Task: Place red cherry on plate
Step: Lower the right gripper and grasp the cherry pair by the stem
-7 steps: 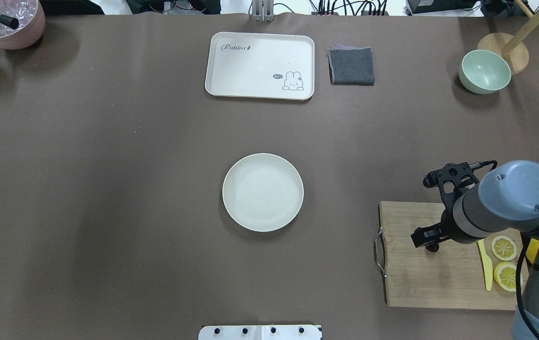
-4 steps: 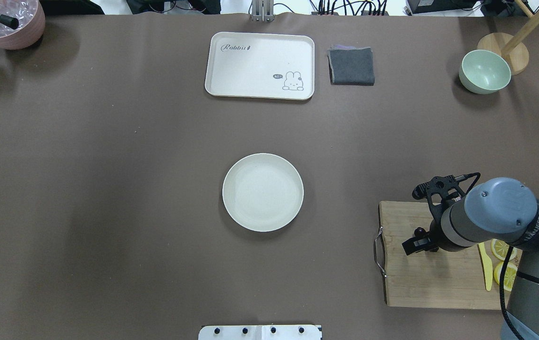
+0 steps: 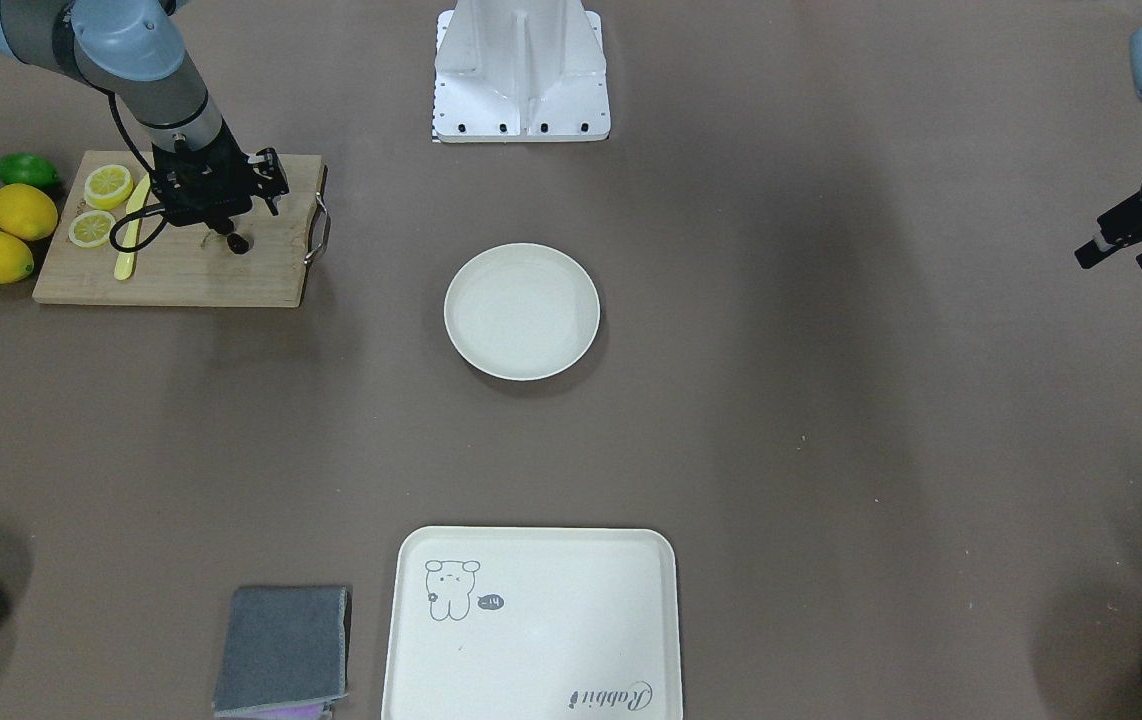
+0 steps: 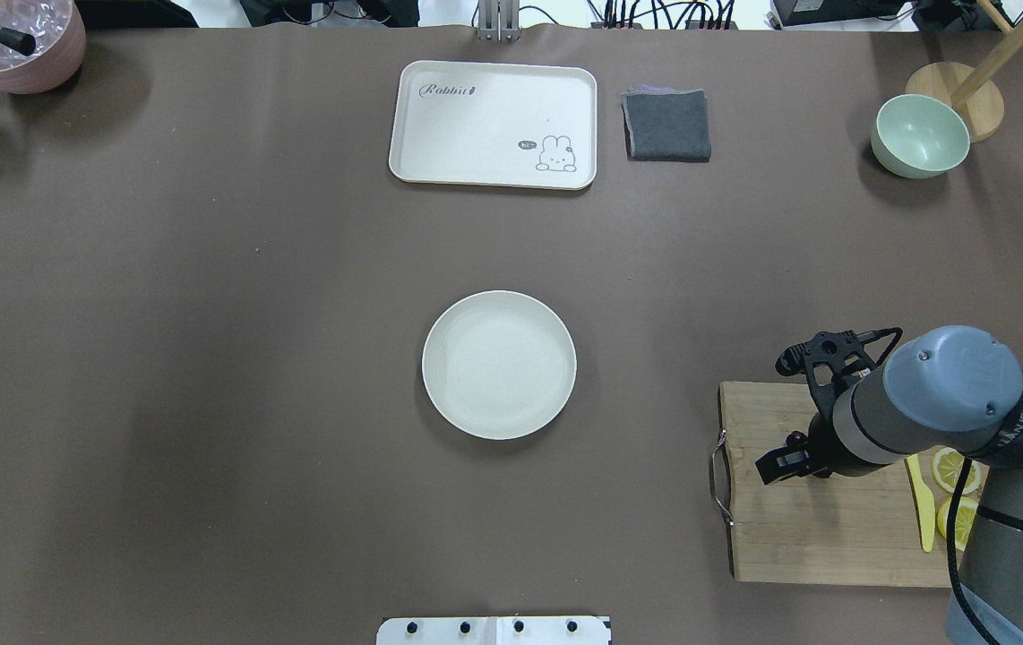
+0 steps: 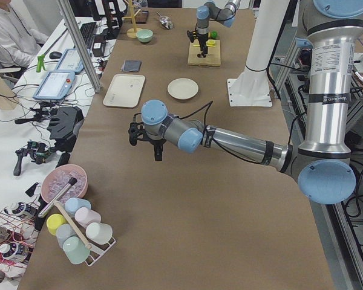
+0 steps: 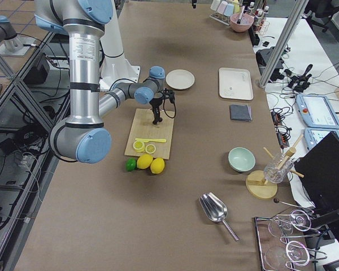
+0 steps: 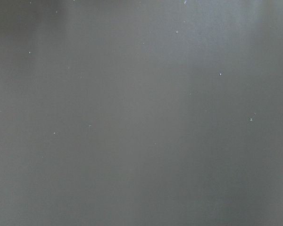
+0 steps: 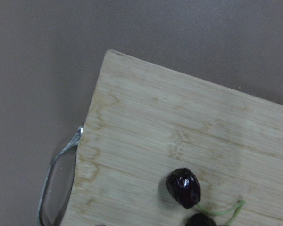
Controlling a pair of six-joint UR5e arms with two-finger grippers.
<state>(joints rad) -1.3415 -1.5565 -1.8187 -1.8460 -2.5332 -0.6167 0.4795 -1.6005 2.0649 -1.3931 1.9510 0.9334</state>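
The red cherry (image 8: 184, 186) is a dark pair with thin green stems, lying on the wooden cutting board (image 4: 816, 528) near its handle end. One cherry (image 4: 795, 437) shows beside my right gripper (image 4: 789, 452), which hangs low over it, open. One finger (image 4: 773, 467) shows; the other is hidden under the wrist. Seen from the front, the cherry (image 3: 236, 240) sits just below that gripper (image 3: 224, 226). The round cream plate (image 4: 499, 365) stands bare mid-table, well left of the board. My left gripper (image 3: 1116, 262) hovers open, far from both.
Lemon slices (image 3: 108, 185), a yellow knife (image 3: 131, 225), whole lemons (image 3: 24, 212) and a lime (image 3: 28, 170) crowd the board's other end. At the far side are the rabbit tray (image 4: 494, 125), a grey cloth (image 4: 666, 125) and a green bowl (image 4: 920, 136).
My right arm has come down and shifted left along the board, slowing over the last half second. The cherry has stayed put on the board.
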